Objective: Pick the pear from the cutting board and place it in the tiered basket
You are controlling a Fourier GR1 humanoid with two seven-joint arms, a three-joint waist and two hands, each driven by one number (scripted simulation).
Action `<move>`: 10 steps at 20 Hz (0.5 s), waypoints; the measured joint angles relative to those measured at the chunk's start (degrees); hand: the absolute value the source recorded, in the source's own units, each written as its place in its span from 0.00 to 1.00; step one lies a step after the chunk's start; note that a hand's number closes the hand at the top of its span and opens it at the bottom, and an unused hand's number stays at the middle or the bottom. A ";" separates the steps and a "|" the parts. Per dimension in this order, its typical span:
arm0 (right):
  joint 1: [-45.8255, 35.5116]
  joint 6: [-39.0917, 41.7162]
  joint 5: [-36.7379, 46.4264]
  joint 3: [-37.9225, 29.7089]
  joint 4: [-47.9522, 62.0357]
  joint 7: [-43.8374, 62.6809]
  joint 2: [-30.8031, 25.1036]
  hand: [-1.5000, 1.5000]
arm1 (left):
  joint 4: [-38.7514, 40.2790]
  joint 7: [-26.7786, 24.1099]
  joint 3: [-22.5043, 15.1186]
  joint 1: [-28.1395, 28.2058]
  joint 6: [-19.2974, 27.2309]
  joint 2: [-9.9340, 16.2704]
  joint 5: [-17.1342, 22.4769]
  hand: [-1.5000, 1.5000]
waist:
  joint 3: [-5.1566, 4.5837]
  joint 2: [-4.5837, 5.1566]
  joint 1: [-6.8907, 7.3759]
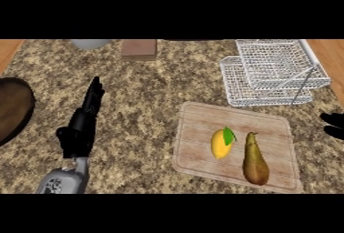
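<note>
Pear [255,160] position: I read it lying on the cutting board [201,150], in the lower right of the frame, its broad brown base toward the bottom edge and its narrow neck pointing up the frame. No hand touches it.

Just left of the pear, on the same board, I see a yellow fruit with a green leaf [222,142]; a narrow gap separates the two. The board is a pale wooden rectangle with rounded corners, lying flat on the speckled stone surface [141,100] and turned slightly off square.

Left hand [82,125]: I see it in the lower left of the frame at the end of a grey forearm [64,180] that enters from the bottom edge. Its fingers are extended and point up the frame, released, grasping nothing. It is well apart from the board.

Right hand [333,125]: only dark fingertips show at the right edge, at mid height, just beyond the right side of the board. I cannot tell whether this hand is released or clenched.

At the left edge I note part of a dark round plate [13,109].

Tiered basket [269,73]: white wire, two stacked trays, in the upper right of the frame, just beyond the far edge of the board. Both trays appear to contain nothing.

Along the top edge I see a brown block [139,48] and, to its left, part of a grey round object [91,43].
</note>
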 measured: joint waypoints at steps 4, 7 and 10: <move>-2.54 -2.40 0.70 6.33 -5.81 10.74 0.87 0.00 | -0.12 -0.75 -0.54 0.26 -0.49 -0.64 -0.32 0.50 | 0.03 0.23 0.99; -4.94 -2.32 3.25 10.94 -7.34 15.35 3.00 0.00 | 0.10 -0.56 -0.27 0.01 -1.07 -0.95 -0.34 0.50 | 0.05 0.29 1.25; -6.97 -1.88 4.93 15.85 -9.25 20.83 4.47 0.00 | 2.02 -0.79 0.15 -1.85 -0.94 -1.60 -0.91 0.50 | 0.06 0.34 1.28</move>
